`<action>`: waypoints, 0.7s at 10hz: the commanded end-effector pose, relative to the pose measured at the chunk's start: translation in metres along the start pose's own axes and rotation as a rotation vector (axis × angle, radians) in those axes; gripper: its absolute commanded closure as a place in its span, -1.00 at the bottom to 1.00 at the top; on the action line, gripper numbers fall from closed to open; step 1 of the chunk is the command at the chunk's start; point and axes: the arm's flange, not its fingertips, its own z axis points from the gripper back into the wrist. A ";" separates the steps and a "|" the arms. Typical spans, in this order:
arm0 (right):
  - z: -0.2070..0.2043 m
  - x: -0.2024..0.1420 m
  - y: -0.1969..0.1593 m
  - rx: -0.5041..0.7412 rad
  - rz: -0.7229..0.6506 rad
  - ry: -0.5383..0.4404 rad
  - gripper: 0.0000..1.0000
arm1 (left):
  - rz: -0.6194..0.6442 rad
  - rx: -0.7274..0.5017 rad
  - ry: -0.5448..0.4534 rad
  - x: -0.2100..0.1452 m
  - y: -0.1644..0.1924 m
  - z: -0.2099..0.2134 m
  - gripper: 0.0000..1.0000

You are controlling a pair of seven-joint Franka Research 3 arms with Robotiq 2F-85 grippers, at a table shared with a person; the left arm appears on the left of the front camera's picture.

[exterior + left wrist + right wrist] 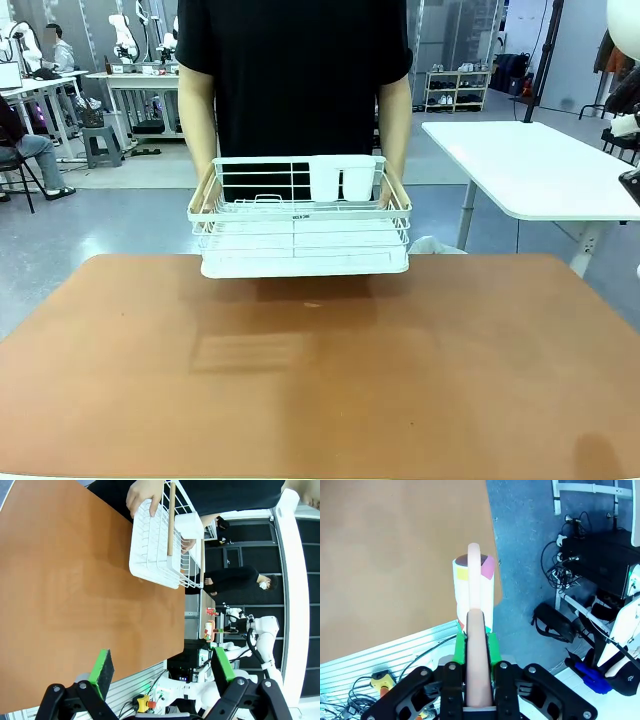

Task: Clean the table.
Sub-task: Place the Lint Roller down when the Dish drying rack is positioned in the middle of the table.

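Observation:
The terracotta table (320, 380) has a bare top in the front view. A person's hands hold a white wire rack (300, 225) with wooden handles just above the table's far edge. In the left wrist view my left gripper (162, 672) is open with nothing between its green pads (102, 672), off the near edge of the table (65, 580), and the rack (160, 545) sits in a hand (145, 495) far ahead. My right gripper (475, 642) is shut on the pale pink handle of a tool (472, 585) with a white head marked yellow and pink, beside the table's corner (395, 545).
A smaller white-topped table (530, 165) stands beyond the far right corner. Two white cups (340, 178) sit in the rack's side holder. Below the right gripper are grey floor, cables and black equipment (600, 555).

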 end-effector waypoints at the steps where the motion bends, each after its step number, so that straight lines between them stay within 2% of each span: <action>1: 0.002 0.000 0.002 0.007 -0.029 -0.014 0.58 | -0.020 -0.026 -0.007 0.000 -0.002 0.003 -1.00; 7: 0.002 0.000 0.002 0.007 -0.029 -0.014 0.58 | -0.020 -0.026 -0.007 0.000 -0.002 0.003 -1.00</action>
